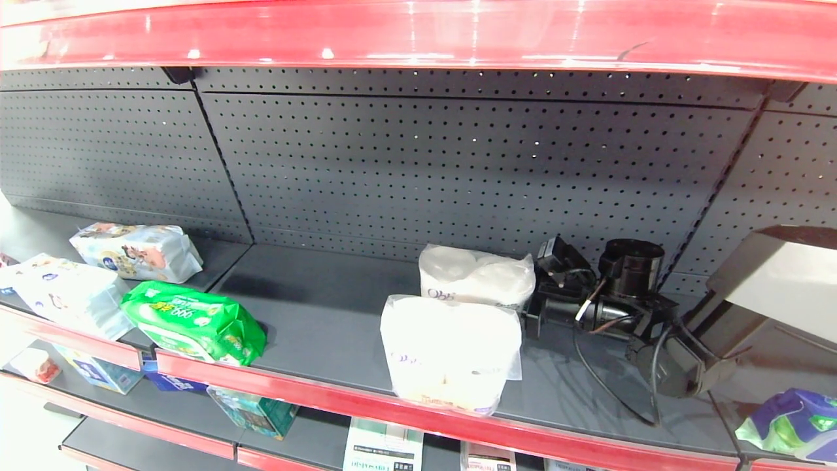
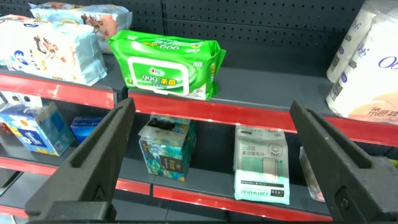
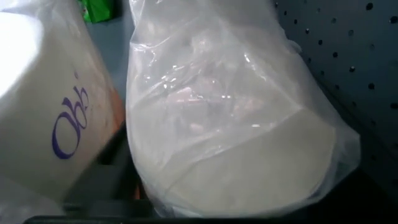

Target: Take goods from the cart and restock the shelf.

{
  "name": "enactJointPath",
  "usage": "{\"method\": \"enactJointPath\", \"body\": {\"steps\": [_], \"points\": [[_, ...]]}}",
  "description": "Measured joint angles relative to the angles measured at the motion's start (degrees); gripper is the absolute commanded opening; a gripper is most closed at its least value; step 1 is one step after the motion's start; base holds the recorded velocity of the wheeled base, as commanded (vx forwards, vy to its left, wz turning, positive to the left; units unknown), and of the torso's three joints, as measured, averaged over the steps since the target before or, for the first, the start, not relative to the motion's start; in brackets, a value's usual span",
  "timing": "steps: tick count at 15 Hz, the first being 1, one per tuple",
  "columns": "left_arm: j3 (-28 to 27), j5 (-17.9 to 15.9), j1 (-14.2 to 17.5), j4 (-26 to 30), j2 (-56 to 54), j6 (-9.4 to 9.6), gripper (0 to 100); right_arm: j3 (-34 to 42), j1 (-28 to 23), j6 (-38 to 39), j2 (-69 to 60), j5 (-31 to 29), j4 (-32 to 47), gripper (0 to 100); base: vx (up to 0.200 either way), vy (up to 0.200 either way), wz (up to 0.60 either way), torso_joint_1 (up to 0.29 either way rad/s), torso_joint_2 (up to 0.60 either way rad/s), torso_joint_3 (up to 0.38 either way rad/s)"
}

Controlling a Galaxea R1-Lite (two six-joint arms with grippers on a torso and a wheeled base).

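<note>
We are finding the right gripper (image 1: pixel 537 288) sitting at the right end of the rear roll pack (image 1: pixel 474 275), lying crosswise on the shelf (image 1: pixel 327 314) just right of centre, its grip untellable, while the left gripper (image 2: pixel 211 109), jaws wide apart, is facing the wipes (image 2: pixel 168 65).

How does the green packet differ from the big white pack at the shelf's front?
The green plastic wipes packet lies flat and low; the white plastic-wrapped pack of paper rolls stands upright, taller. The green packet is brightly printed, the white pack nearly plain. Both sit at the red front edge of the grey shelf.
</note>
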Motion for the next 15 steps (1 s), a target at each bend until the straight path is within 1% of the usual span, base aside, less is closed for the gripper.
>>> {"method": "enactJointPath", "body": {"steps": [2, 5, 8, 12, 15], "points": [[0.0, 0.0, 0.0, 0.0, 0.0, 0.0, 100, 0.7, -0.1, 2.0, -1.2, -0.2, 0.1, 100, 0.0, 0.0, 0.0, 0.0, 0.0, 0.0], [0.0, 0.0, 0.0, 0.0, 0.0, 0.0, 100, 2.1, -0.4, 2.6, -3.1, -0.2, 0.1, 100, 0.0, 0.0, 0.0, 0.0, 0.0, 0.0], [0.0, 0.0, 0.0, 0.0, 0.0, 0.0, 100, 6.6, -1.2, 2.6, -6.2, -0.2, 0.5, 100, 0.0, 0.0, 0.0, 0.0, 0.0, 0.0], [0.0, 0.0, 0.0, 0.0, 0.0, -0.02, 100, 10.2, -5.1, 2.6, -12.9, -0.1, 7.2, 100, 0.0, 0.0, 0.0, 0.0, 0.0, 0.0], [0.0, 0.0, 0.0, 0.0, 0.0, 0.0, 100, 14.2, -9.1, 2.8, -21.2, 0.0, 15.2, 100, 0.0, 0.0, 0.0, 0.0, 0.0, 0.0]]}}
